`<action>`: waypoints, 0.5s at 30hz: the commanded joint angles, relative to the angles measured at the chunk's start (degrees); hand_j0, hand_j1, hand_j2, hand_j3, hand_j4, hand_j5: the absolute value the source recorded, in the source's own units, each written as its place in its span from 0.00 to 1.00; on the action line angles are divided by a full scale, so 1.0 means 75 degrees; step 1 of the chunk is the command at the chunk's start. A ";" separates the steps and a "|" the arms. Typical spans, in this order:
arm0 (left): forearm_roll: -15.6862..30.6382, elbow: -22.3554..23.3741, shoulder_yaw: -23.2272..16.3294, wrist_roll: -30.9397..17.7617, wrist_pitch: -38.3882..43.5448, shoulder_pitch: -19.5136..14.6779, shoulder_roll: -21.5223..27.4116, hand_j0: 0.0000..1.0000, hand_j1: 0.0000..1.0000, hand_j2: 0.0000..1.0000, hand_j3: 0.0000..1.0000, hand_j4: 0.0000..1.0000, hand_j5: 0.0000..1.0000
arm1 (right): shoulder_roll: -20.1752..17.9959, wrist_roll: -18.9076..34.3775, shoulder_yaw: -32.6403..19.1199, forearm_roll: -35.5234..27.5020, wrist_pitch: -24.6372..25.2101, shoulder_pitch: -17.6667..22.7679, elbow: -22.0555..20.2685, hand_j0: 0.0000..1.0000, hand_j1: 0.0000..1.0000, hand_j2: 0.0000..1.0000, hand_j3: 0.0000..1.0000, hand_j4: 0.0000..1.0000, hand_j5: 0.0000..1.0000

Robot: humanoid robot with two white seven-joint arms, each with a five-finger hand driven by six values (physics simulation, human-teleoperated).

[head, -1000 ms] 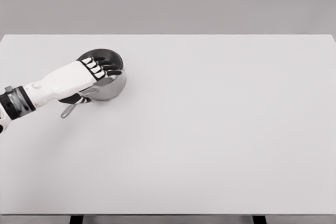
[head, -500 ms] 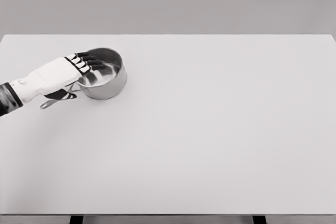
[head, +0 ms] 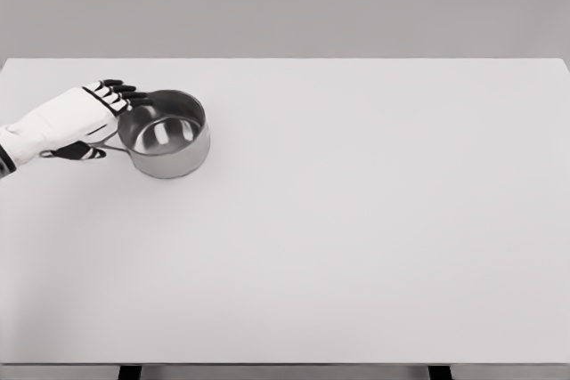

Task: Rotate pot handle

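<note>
A shiny steel pot [head: 165, 134] stands upright on the white table [head: 356, 220], at the far left. Its thin handle [head: 110, 143] points left and runs under my left hand [head: 93, 117]. The white hand lies over the handle with its dark fingers [head: 123, 92] stretched toward the pot's far-left rim and the thumb [head: 78, 151] below the handle. The fingers are extended, not curled around anything. Most of the handle is hidden by the hand. My right arm does not show.
The table's left edge lies close to the hand. Two dark table legs [head: 130, 371] show at the bottom edge.
My left hand has drawn back to the left, off the pot's opening. The handle has swung from pointing lower left to pointing left, and the pot has shifted slightly left.
</note>
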 commanded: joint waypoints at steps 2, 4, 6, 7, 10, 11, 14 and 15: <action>0.0034 0.0103 0.0026 0.0003 0.0004 0.0000 0.0013 1.00 1.00 1.00 1.00 1.00 1.00 | 0.0000 0.0001 -0.0001 -0.0004 0.0000 0.0000 0.0000 1.00 1.00 1.00 1.00 1.00 1.00; 0.0034 0.0185 0.0026 0.0003 0.0004 -0.0117 0.0013 1.00 1.00 1.00 1.00 1.00 1.00 | 0.0000 0.0001 -0.0001 -0.0004 0.0000 0.0000 0.0000 1.00 1.00 1.00 1.00 1.00 1.00; 0.0022 0.0267 0.0026 -0.0009 0.0004 -0.0176 0.0001 1.00 1.00 1.00 1.00 1.00 1.00 | 0.0000 0.0001 -0.0001 -0.0004 0.0000 0.0000 0.0000 1.00 1.00 1.00 1.00 1.00 1.00; 0.0022 0.0267 0.0026 -0.0009 0.0004 -0.0176 0.0001 1.00 1.00 1.00 1.00 1.00 1.00 | 0.0000 0.0001 -0.0001 -0.0004 0.0000 0.0000 0.0000 1.00 1.00 1.00 1.00 1.00 1.00; -0.0177 0.0325 0.0026 -0.0009 0.0004 -0.0270 -0.0022 1.00 1.00 1.00 1.00 1.00 1.00 | 0.0000 0.0001 -0.0001 -0.0004 0.0000 0.0000 0.0000 1.00 1.00 1.00 1.00 1.00 1.00; -0.0188 0.0431 0.0026 -0.0009 0.0004 -0.0270 -0.0034 1.00 1.00 1.00 1.00 1.00 1.00 | 0.0000 0.0001 -0.0001 -0.0004 0.0000 -0.0012 0.0000 1.00 1.00 1.00 1.00 1.00 1.00; -0.0188 0.0466 0.0026 -0.0009 0.0004 -0.0328 -0.0023 1.00 1.00 1.00 1.00 1.00 1.00 | 0.0000 0.0001 -0.0001 -0.0004 0.0000 -0.0012 0.0000 1.00 1.00 1.00 1.00 1.00 1.00; -0.0188 0.0466 0.0026 -0.0009 0.0004 -0.0340 -0.0023 1.00 1.00 1.00 1.00 1.00 1.00 | 0.0000 0.0001 -0.0001 -0.0004 0.0000 0.0000 0.0000 1.00 1.00 1.00 1.00 1.00 1.00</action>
